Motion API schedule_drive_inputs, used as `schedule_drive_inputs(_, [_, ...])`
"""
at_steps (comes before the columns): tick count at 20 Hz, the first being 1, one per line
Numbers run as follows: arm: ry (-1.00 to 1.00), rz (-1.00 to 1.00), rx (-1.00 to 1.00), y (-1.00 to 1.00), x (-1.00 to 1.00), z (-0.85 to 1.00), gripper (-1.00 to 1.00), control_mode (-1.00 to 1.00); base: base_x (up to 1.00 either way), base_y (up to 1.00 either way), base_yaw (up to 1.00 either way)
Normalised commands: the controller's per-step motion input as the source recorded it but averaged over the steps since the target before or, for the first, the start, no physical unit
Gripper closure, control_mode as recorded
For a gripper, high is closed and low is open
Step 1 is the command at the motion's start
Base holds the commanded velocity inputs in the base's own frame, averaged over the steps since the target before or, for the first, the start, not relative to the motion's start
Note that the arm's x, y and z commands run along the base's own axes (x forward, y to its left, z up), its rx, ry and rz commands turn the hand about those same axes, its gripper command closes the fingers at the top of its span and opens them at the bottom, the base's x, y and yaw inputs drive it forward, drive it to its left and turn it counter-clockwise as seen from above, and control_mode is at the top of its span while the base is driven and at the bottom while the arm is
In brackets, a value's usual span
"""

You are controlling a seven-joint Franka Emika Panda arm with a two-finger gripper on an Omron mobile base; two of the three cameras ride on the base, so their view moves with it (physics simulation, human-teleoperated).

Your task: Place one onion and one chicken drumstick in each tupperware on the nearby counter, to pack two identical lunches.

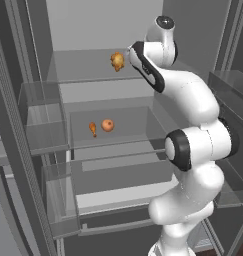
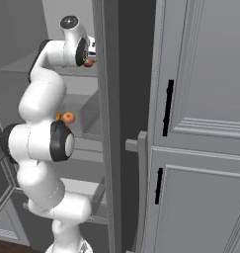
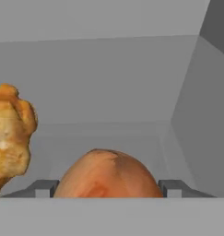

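Two onions and two chicken drumsticks sit inside an open fridge with grey walls and clear glass shelves. One onion (image 3: pixel 106 174) lies on the upper shelf (image 1: pixel 78 67), right between the tips of the tool (image 3: pixel 106 186); its fingers (image 3: pixel 44 188) stand spread on either side of the onion, and whether they touch it cannot be told. The chunky golden drumstick (image 1: pixel 117 61) rests on that same shelf, at about nine o'clock from the onion in the hand view. On the middle shelf (image 1: pixel 123 137) below, the second onion (image 1: pixel 108 125) lies just beside the slim orange drumstick (image 1: pixel 93 128), which sits at its nine o'clock in the left base view. Clear bins (image 1: pixel 40 122) line the fridge door. Tall grey cabinets (image 2: pixel 200 123) with black handles (image 2: pixel 167 107) stand at three o'clock from the fridge.
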Motion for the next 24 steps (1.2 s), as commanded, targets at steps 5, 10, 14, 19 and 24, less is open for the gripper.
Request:
schedule_drive_inputs(5, [-0.06,-0.02,0.00,-0.01,-1.00,0.03,1.00,-1.00,0.00,0.00,0.00])
schedule_drive_inputs(10, [-0.04,0.00,0.00,-0.01,-1.00,0.00,1.00,-1.00,0.00,0.00,0.00])
schedule_drive_inputs(14, [0.00,0.00,0.00,-0.02,-1.00,-0.11,1.00,-1.00,0.00,0.00,0.00])
schedule_drive_inputs(19, [0.00,0.00,0.00,-0.05,-1.00,-0.28,1.00,-1.00,0.00,0.00,0.00])
schedule_drive_inputs(24, [0.00,0.00,0.00,-0.01,-0.20,-0.10,1.00,1.00,-0.80,0.00,0.00])
